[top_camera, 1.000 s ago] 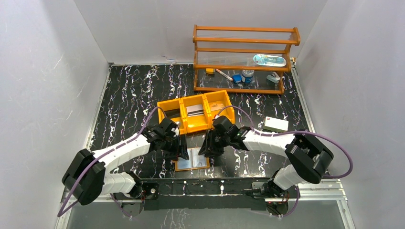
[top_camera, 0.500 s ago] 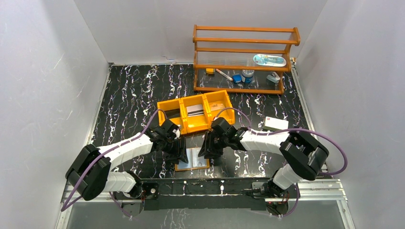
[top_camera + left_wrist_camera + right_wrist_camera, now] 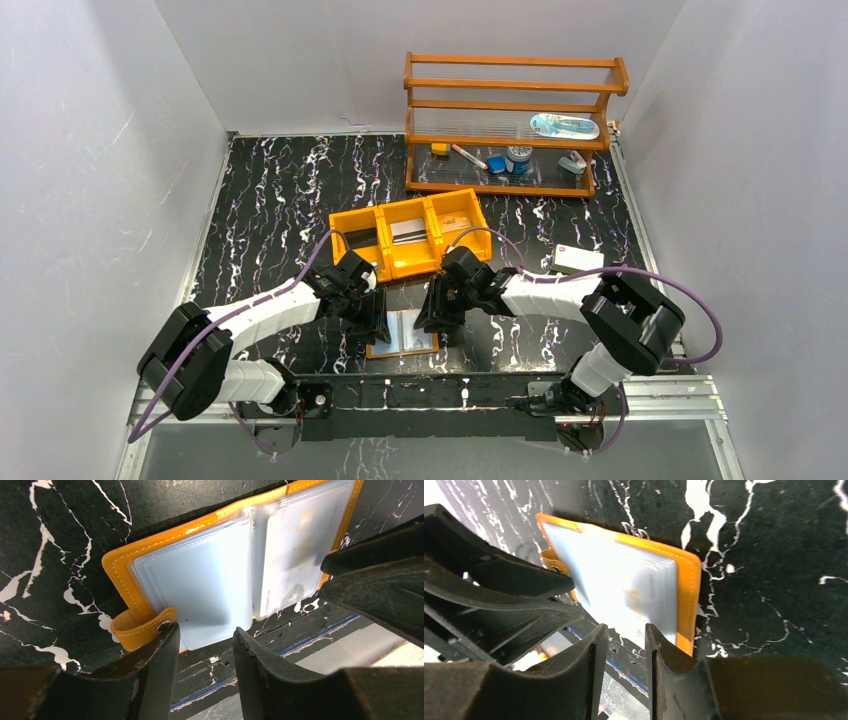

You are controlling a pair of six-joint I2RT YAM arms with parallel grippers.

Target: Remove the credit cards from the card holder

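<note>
Top external view showed the card holder [image 3: 402,335] lying open on the counter [image 3: 270,200] by its front edge, long axis running 9 to 3 o'clock. The left claw [image 3: 380,325] stood at its 9 o'clock end and the right claw [image 3: 437,322] at its 3 o'clock end, equally near, each partly spread, pinching nothing. A whitish credit card [image 3: 292,565] sat in the 3 o'clock pocket, probably the right claw's job. At 12 o'clock beyond lay an orange tray [image 3: 410,270].
</note>
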